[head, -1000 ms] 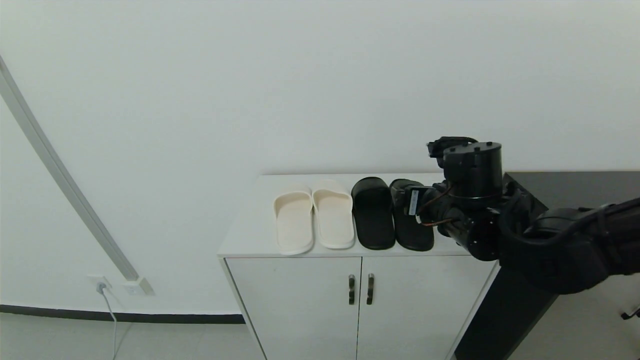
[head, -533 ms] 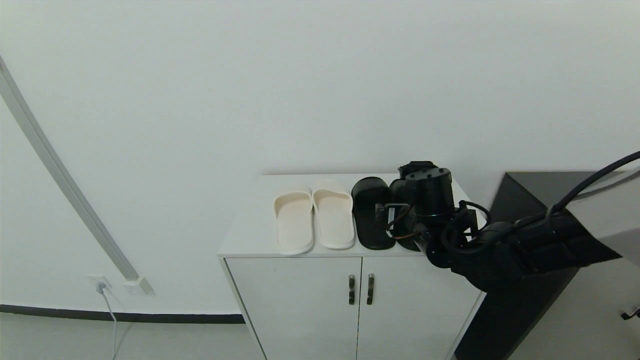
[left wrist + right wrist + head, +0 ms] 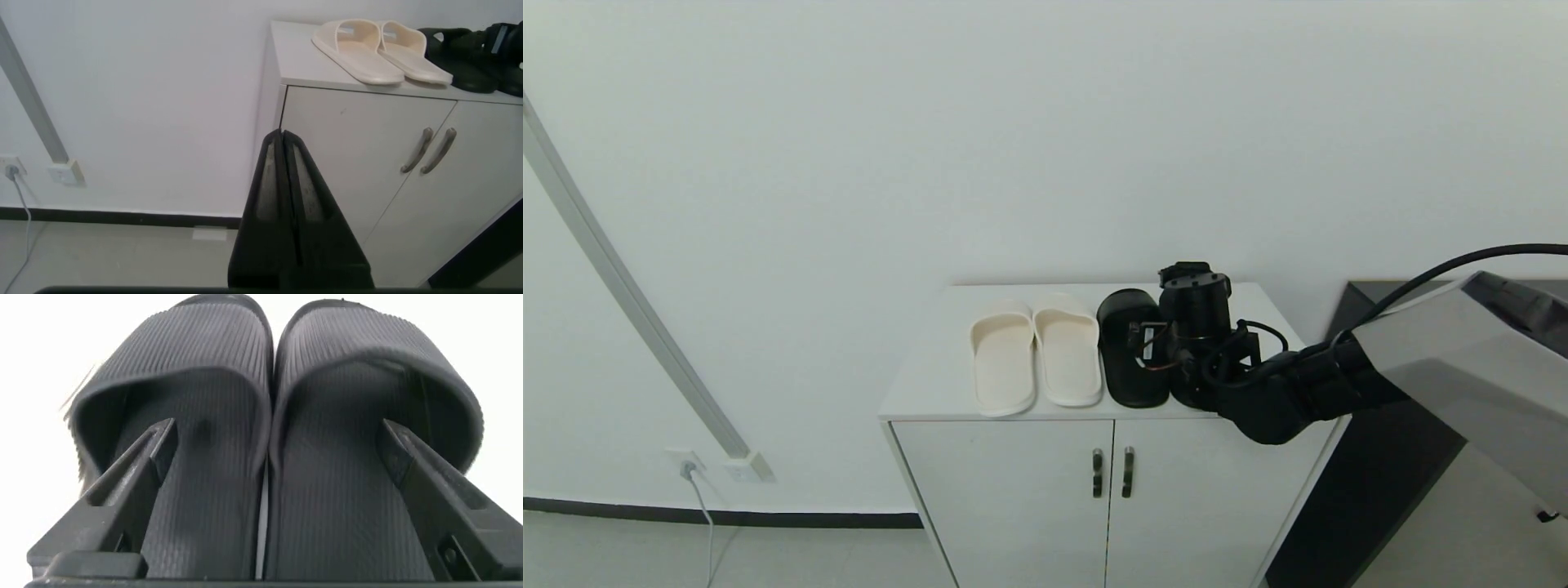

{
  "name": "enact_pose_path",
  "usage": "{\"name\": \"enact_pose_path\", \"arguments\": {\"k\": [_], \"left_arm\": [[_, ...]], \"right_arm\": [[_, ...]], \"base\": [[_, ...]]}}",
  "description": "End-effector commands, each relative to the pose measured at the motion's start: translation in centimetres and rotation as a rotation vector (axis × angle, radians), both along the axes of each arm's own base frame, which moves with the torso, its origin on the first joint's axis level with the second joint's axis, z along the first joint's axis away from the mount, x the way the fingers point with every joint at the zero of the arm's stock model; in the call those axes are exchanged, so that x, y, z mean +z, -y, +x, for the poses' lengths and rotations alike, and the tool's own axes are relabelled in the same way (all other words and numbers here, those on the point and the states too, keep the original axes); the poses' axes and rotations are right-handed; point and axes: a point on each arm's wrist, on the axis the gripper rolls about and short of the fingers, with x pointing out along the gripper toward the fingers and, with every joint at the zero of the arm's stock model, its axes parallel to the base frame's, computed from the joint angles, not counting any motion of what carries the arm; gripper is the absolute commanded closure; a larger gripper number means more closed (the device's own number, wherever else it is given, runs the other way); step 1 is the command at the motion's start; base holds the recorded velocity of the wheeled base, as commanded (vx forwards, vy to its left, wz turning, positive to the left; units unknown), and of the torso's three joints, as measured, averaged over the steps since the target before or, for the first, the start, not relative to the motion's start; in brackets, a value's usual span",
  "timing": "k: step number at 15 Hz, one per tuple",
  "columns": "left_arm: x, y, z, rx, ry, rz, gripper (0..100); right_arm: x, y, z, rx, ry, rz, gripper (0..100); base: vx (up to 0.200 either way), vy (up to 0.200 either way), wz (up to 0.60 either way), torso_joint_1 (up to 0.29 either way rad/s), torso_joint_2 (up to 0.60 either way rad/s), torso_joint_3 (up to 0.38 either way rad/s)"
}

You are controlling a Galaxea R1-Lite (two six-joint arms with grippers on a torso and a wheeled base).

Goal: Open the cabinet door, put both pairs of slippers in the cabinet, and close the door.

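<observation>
On the cabinet (image 3: 923,385) sit white slippers (image 3: 1036,359) and black slippers (image 3: 1131,363), doors (image 3: 1013,498) unopened. Right gripper (image 3: 278,429): jaws wide, holding nothing. Left gripper (image 3: 282,137): jaws closed, empty.

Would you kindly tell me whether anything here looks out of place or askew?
Nothing is askew or damaged: the white slippers and black slippers lie in a neat row on the cabinet top. One oddity: the right tool hangs open at the black pair while both cabinet doors are shut.
</observation>
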Motion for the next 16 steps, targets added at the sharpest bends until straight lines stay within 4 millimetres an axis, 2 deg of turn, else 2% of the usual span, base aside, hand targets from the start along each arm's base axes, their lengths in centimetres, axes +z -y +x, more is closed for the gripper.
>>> {"name": "enact_pose_path", "arguments": {"k": [1,7,8,11,16], "left_arm": [[0.0,0.0,0.0,0.001,0.0,0.0,100],[0.0,0.0,0.0,-0.001,0.0,0.0,100],[0.0,0.0,0.0,-0.001,0.0,0.0,100],[0.0,0.0,0.0,-0.001,0.0,0.0,100],[0.0,0.0,0.0,-0.001,-0.002,0.0,100]], "right_arm": [[-0.8,-0.4,1.0,0.0,0.003,-0.018,0],[-1.3,-0.3,3.6,-0.03,0.036,-0.009,0],[-1.4,-0.3,3.8,-0.033,0.038,-0.007,100],[-1.3,-0.3,3.9,-0.036,0.045,-0.003,100],[0.1,0.0,3.5,-0.031,0.081,-0.015,100]], "base": [[0.0,0.0,0.0,0.0,0.0,0.0],[0.0,0.0,0.0,0.0,0.0,0.0],[0.0,0.0,0.0,0.0,0.0,0.0],[0.0,0.0,0.0,0.0,0.0,0.0],[0.0,0.0,0.0,0.0,0.0,0.0]]}}
